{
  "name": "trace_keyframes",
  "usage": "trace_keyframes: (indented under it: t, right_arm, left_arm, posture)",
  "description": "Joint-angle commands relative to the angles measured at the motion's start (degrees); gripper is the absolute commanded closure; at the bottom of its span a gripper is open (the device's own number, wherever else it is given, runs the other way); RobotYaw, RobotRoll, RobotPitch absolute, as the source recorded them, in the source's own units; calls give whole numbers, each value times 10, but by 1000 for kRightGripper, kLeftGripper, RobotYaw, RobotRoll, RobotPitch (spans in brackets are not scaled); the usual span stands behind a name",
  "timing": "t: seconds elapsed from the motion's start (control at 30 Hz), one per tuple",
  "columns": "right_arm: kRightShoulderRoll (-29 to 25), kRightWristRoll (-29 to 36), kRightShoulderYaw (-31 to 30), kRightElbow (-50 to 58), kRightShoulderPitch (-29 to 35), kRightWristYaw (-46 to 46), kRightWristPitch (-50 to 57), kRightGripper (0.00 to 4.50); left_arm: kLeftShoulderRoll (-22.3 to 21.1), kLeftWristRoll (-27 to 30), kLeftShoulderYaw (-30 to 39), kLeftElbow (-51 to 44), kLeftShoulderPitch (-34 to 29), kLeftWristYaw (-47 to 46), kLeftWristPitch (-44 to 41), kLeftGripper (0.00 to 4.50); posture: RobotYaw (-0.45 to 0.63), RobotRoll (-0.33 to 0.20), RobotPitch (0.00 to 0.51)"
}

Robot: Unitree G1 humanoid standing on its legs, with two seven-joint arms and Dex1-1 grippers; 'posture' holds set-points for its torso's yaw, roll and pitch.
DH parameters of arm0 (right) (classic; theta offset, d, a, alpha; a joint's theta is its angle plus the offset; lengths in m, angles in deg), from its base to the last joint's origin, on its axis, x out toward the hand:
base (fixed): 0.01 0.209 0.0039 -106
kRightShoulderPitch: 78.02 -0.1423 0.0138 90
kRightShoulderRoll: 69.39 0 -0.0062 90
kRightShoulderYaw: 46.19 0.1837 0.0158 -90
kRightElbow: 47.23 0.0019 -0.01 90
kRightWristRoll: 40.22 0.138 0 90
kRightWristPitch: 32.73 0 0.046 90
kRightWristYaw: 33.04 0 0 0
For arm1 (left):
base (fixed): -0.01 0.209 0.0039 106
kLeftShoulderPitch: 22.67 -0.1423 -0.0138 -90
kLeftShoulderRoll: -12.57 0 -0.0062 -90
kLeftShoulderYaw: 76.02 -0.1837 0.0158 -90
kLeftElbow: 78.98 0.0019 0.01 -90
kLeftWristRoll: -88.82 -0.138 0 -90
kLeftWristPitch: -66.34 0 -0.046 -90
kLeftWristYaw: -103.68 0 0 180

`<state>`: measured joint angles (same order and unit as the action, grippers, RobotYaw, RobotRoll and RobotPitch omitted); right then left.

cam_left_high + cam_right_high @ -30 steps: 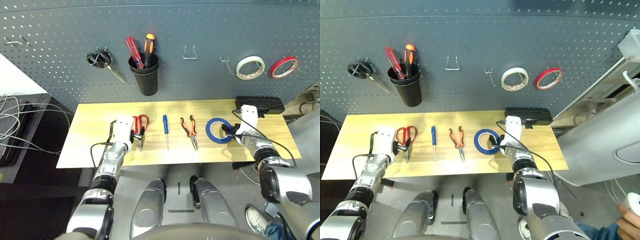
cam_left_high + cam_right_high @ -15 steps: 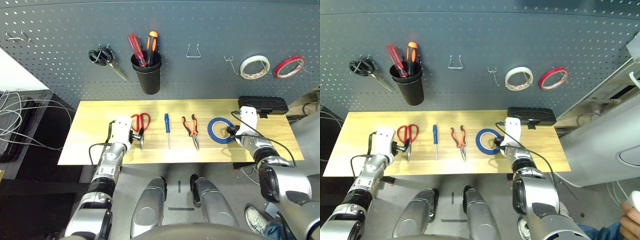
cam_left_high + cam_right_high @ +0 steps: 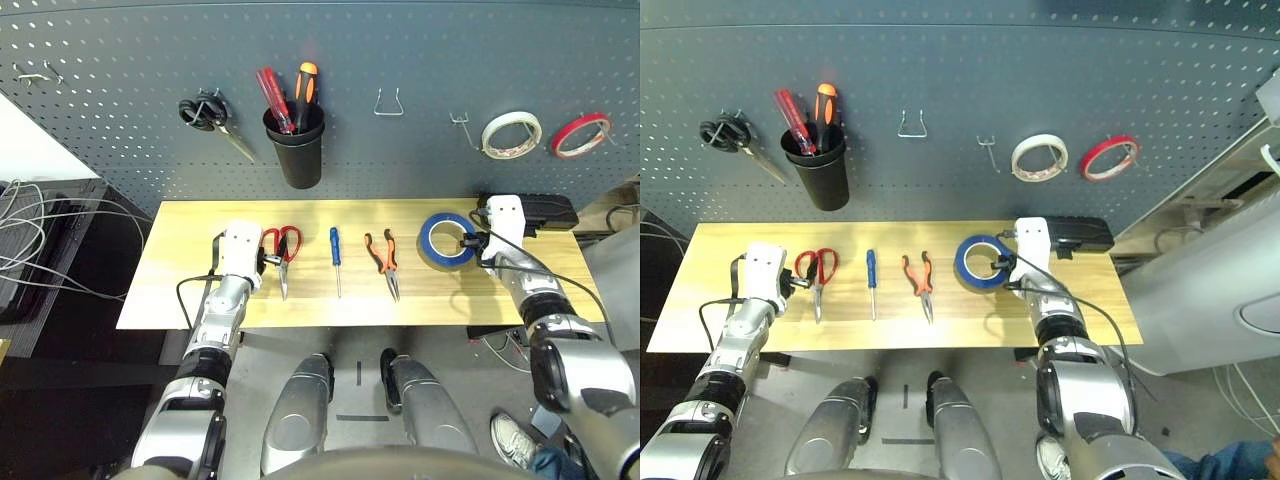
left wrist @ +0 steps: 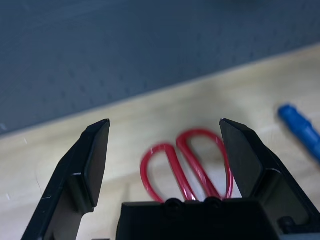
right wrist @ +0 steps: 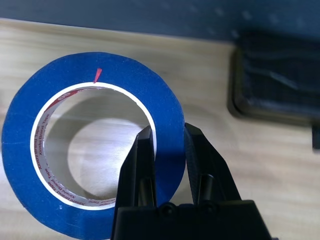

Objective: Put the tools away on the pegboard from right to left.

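So the blue tape ring [image 5: 170, 150] came up off the desk [image 3: 180, 290], pinched in my right fingers [image 5: 195, 165]; my left fingers [image 4: 92, 170] are wide open.

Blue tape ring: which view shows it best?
The right wrist view: the blue tape ring looks largest there, with the right gripper's fingers clamped across its band. Both eye views show it smaller, held above the table.
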<state>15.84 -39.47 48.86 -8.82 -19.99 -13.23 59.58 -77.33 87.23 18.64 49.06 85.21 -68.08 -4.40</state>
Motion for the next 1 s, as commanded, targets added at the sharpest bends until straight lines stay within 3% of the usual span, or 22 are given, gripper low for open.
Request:
trace_keyframes:
  t: [0.03,0.23,0.47,1.0]
  right_arm:
    - [-13,-14,-27,93,45,34,-25,3770]
    - [-26,-23,-41,217,92,44,-46,3771]
    - [-38,-38,-46,277,107,36,-102,3771]
    - [-90,-74,-2,403,183,-37,-259,3772]
  left_arm:
    - [8,6,-3,-30,-28,8,30,0]
    - [20,11,-27,-92,-65,44,79,0]
    - [19,9,-75,-157,-92,105,130,0]
    - [13,-13,-126,-214,-67,134,164,0]
  posture:
    - [112,0,191]
    - [104,0,193]
    - [105,0,198]
    - [83,0,210]
